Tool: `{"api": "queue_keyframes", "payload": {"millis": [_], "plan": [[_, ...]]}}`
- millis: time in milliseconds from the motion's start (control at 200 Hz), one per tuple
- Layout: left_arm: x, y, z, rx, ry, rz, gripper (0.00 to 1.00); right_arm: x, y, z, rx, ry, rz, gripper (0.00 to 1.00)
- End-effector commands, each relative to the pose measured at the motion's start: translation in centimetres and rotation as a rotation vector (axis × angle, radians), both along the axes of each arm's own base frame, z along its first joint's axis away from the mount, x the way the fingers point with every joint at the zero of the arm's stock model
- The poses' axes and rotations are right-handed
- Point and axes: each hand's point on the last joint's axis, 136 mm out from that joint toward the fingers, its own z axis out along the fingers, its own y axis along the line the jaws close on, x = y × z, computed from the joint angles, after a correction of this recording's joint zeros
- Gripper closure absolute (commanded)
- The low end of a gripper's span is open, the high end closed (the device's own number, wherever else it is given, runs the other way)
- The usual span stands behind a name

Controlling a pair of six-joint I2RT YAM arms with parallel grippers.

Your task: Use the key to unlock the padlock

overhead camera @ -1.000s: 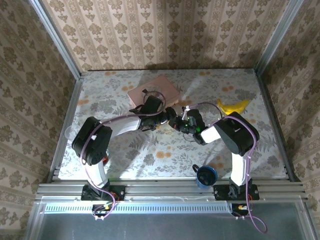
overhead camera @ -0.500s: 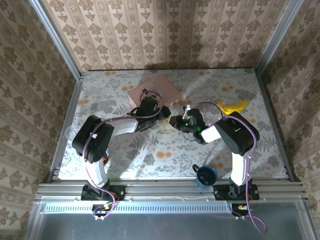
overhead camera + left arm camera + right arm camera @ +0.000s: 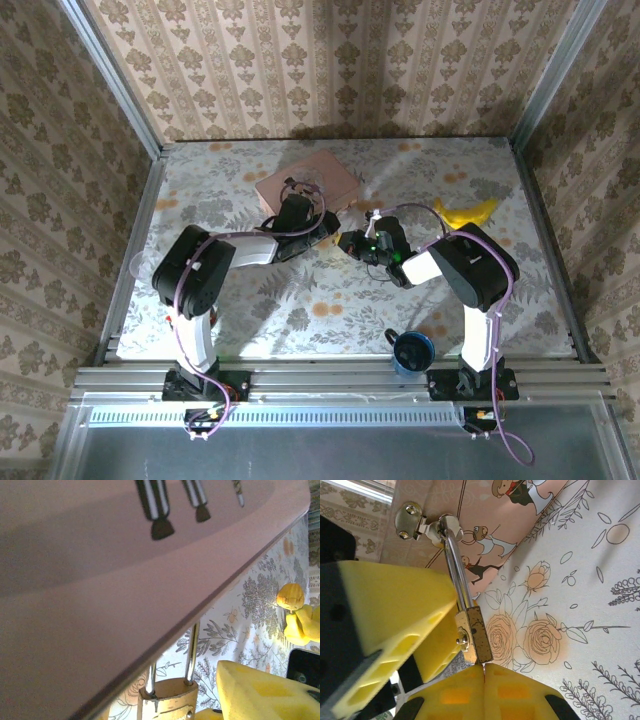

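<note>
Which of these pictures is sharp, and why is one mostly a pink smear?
Left wrist view: the pink box sits too close, soft and shadowed, and the padlock is slightly blurred. Right wrist view: padlock crisp, glare on its shackle. Top external view: sharp, with a bright patch on the table.

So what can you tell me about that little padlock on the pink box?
The padlock is tiny: a brass-coloured body and a long silvery shackle, hooked through a shiny metal fitting on the pink box, sticking out over the flowered table. Both shackle legs enter the body, so it looks locked. The right gripper, shut, meets the body's end; a yellow finger of the left gripper sits close beside it.
</note>
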Motion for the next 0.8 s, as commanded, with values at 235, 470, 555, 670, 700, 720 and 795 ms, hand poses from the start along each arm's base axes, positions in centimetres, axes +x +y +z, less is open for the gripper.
{"api": "queue_keyframes", "payload": {"millis": [235, 470, 555, 670, 700, 720, 795], "plan": [[0.2, -0.9, -1.0, -0.031, -0.001, -0.037, 0.54, 1.8, 0.1, 2.9, 0.035, -0.062, -0.031, 1.00], [0.4, -1.6, -1.0, -0.055, -0.009, -0.052, 0.66, 1.7, 0.0, 3.0, 0.034, -0.061, -0.031, 1.00], [0.3, -1.6, -0.9, -0.056, -0.009, -0.053, 0.80, 1.7, -0.1, 3.1, 0.026, -0.060, -0.033, 1.00], [0.1, -1.4, -0.5, -0.046, -0.017, -0.056, 0.94, 1.6, -0.3, 3.0, 0.004, -0.054, -0.035, 0.99], [0.0, -1.3, -0.5, -0.044, -0.017, -0.057, 0.98, 1.5, -0.4, 3.0, -0.003, -0.053, -0.037, 0.98], [0.0, -1.3, -0.5, -0.042, -0.017, -0.056, 1.00, 1.5, -0.4, 3.1, -0.007, -0.055, -0.039, 0.97], [-0.2, -1.2, -0.3, -0.041, -0.021, -0.057, 1.00, 1.4, -0.6, 3.3, -0.022, -0.056, -0.039, 0.94]]}}
